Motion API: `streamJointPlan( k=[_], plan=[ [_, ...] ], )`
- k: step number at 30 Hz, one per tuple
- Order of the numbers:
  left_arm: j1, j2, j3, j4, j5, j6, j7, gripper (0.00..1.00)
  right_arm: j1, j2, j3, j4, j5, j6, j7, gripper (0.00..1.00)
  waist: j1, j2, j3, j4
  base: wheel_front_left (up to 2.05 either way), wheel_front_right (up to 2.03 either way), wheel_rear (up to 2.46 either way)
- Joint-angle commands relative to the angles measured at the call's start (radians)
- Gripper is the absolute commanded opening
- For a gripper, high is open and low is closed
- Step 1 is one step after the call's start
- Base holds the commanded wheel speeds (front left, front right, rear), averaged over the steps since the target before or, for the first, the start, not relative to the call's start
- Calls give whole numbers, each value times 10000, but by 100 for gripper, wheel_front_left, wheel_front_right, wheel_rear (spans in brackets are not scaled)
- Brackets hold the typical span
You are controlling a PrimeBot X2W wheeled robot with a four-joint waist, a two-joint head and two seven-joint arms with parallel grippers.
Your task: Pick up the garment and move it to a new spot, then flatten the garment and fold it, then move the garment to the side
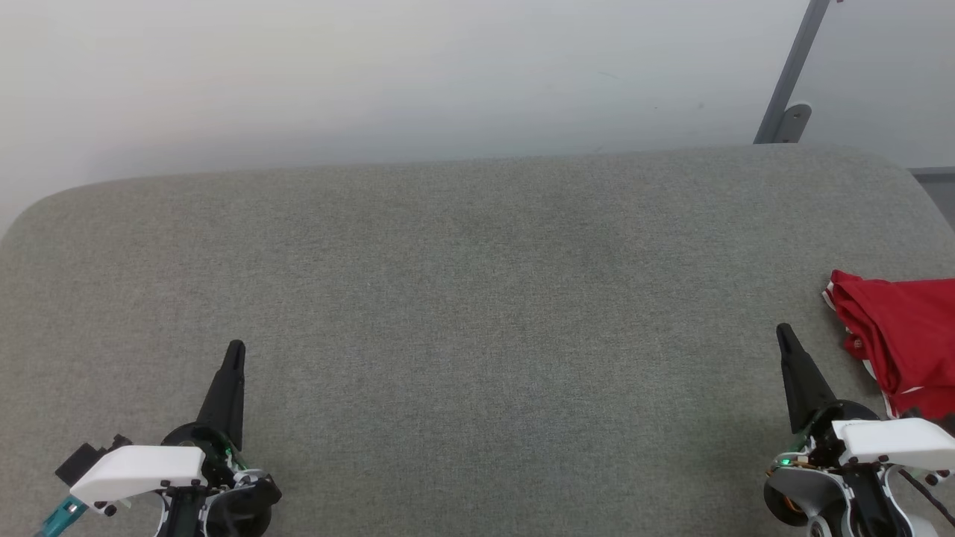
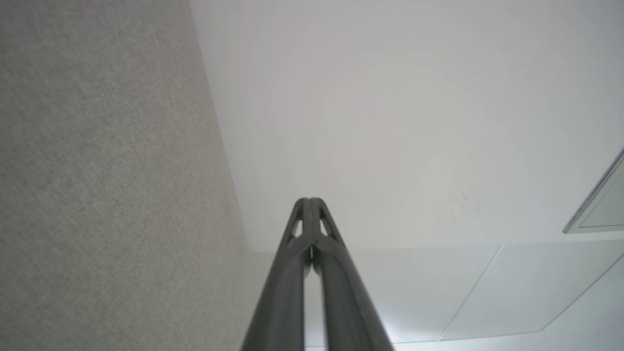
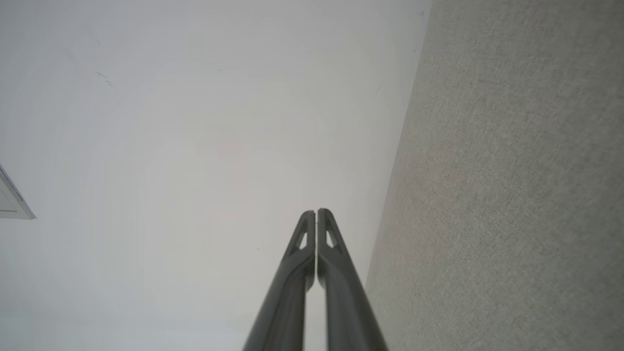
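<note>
Way over right, the garment (image 1: 903, 343) sits just right of the pressed-together, empty right claw (image 1: 783, 332), nowhere near the left claw (image 1: 236, 347).

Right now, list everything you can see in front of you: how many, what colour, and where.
shirt: one, red with white trim, bunched at the right edge of the table top, partly cut off by the picture's edge
table top: one, grey fabric, spread across the whole work area
wall: one, white, behind the table top
post: one, grey metal, slanting up the wall at the upper right
left gripper: one, dark fingers shut and holding nothing, over the near left of the table top
right gripper: one, dark fingers shut and holding nothing, over the near right, beside the shirt with a gap between them
</note>
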Motion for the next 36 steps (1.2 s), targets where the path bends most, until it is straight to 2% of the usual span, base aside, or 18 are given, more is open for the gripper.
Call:
streamJointPlan(
  k=[1,36],
  plan=[
    [-116,-18,39,0,-31,22,31,0,-91,18,-8,22,36,-3,17,0,0,0,0,0,0,0,0],
    [-123,-51,84,1,28,22,82,0,-90,18,-1,22,39,-3,15,0,0,0,0,0,0,0,0]
  ],
)
